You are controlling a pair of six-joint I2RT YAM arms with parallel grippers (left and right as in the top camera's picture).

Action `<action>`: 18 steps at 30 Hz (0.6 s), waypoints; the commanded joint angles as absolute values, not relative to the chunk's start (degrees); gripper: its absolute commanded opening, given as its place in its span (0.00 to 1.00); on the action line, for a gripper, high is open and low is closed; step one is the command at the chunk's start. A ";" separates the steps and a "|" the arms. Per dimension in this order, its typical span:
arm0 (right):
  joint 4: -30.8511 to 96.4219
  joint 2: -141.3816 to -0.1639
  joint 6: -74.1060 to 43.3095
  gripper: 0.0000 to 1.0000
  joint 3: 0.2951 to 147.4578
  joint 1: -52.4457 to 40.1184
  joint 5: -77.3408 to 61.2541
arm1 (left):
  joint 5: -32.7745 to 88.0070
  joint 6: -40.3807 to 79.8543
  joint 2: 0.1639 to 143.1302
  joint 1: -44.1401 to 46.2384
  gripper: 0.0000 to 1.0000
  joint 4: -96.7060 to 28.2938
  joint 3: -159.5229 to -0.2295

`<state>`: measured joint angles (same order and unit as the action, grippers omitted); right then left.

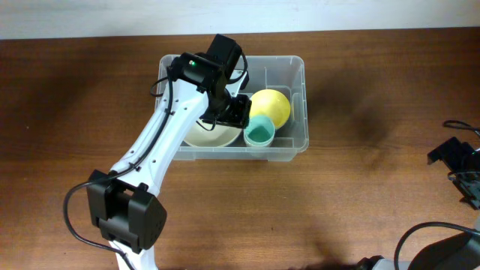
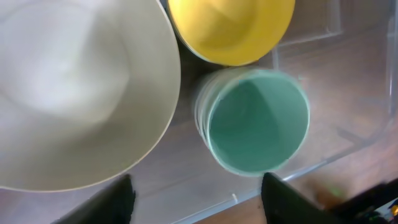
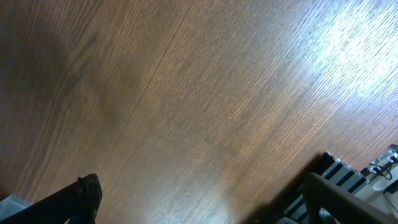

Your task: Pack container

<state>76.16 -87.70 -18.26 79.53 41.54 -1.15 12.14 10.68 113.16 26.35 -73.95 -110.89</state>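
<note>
The clear plastic container [image 1: 298, 105] stands at the table's back centre. Inside it are a cream bowl [image 1: 208, 136], a yellow bowl [image 1: 271, 106] and a teal cup [image 1: 259, 133]. My left gripper [image 1: 234, 111] hangs open and empty over the container, above the gap between the bowls. In the left wrist view the cream bowl [image 2: 74, 93], the yellow bowl [image 2: 233, 28] and the teal cup [image 2: 258, 121] lie just beyond the open fingers [image 2: 196, 199]. My right gripper [image 1: 461, 176] is open and empty at the table's right edge, over bare wood [image 3: 199, 205].
The container's near wall [image 2: 311, 165] runs just beyond the left fingertips. The brown wooden table [image 1: 360, 195] surrounds the container. Cables [image 1: 457, 126] lie by the right arm at the far right edge.
</note>
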 commanded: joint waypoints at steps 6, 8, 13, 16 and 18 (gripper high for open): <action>75.99 -87.92 -18.92 0.99 79.40 41.65 -1.06 | 9.06 12.25 113.23 23.18 1.00 -74.04 -112.73; 76.01 -87.92 -18.92 0.99 79.40 41.65 -1.04 | 8.71 12.53 112.84 20.69 1.00 -75.85 -113.89; 76.01 -87.92 -18.92 0.99 79.40 41.65 -1.06 | 8.73 12.56 109.60 12.34 1.00 -80.88 -114.91; 76.01 -87.92 -18.92 0.99 79.40 41.65 -1.04 | 8.69 12.78 106.28 7.14 1.00 -83.29 -114.91; 76.01 -87.92 -18.92 0.99 79.40 41.65 -1.06 | 8.64 13.74 104.12 4.40 1.00 -84.20 -114.91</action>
<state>76.18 -87.70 -18.24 79.53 41.54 -1.15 9.08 12.01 110.13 7.60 -83.20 -113.51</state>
